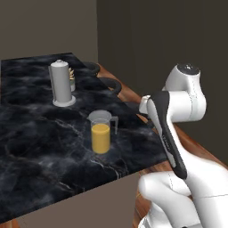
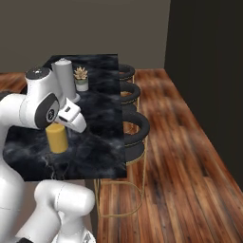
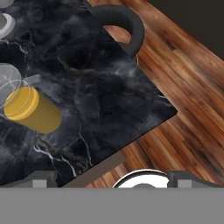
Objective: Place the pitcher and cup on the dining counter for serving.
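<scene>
Standing upright on the dining counter (image 1: 44,147), near mid-frame of the left base view: the pitcher (image 1: 101,132), clear-walled, orange-yellow liquid in its lower half, pale handle on its right side, nothing touching it. Seen again in the right base view at centre left, as the yellow body of the pitcher (image 2: 57,138) just below the arm's wrist, upper part hidden behind the white hand. Lying toward the left edge of the hand view, foreshortened from above, the pitcher (image 3: 27,107) on black marble with white veins.

Set back toward the upper left of the left base view — a grey knob-topped cylinder (image 1: 60,83) on a round base, well apart from the pitcher, with a small potted plant (image 1: 71,80) just behind it. Same pair at the top of the right base view: grey cylinder (image 2: 64,76) and plant (image 2: 81,79) side by side.

Lined along the counter's right edge in the right base view, three black round stools (image 2: 134,129) on thin gold legs, over a wooden plank floor (image 2: 190,156) filling the right half.

Raised over the near corner of the slab, the arm, bent at the elbow. Showing at the bottom of the hand view, two grey finger tips (image 3: 39,179) far apart at left and right — gripper (image 3: 113,180) spread wide, holding nothing, pitcher off to its upper left, counter edge and floor below.
</scene>
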{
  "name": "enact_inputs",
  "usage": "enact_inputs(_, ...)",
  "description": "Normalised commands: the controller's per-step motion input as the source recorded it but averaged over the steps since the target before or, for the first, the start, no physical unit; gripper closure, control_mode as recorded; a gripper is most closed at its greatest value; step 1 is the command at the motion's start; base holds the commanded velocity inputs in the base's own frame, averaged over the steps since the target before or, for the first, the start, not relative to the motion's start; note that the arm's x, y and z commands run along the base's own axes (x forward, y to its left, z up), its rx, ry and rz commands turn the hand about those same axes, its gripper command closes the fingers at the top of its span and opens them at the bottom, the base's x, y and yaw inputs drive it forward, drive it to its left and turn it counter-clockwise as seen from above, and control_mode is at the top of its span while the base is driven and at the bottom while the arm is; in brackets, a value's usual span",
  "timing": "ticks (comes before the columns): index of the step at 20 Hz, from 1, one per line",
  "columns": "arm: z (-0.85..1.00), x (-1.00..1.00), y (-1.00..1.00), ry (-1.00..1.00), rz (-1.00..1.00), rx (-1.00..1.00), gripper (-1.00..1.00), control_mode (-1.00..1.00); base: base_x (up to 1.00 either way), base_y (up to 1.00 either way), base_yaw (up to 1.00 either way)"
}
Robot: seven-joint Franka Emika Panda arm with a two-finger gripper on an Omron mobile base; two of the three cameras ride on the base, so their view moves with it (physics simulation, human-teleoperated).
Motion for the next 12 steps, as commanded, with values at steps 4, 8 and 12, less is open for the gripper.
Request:
enact_inputs(4, 0.00, -0.04, 0.00, 0.00, 0.00, 0.00, -1.00, -1.00, 0.00, 0.00, 0.00)
enact_inputs(8, -0.02, -0.16, 0.00, 0.01, 0.00, 0.00, -1.00, 1.00, -0.21, 0.00, 0.00)
enact_inputs(12, 0.00, 0.00, 0.00, 0.00, 0.00, 0.00, -1.00, 1.00, -0.56, 0.08, -0.10)
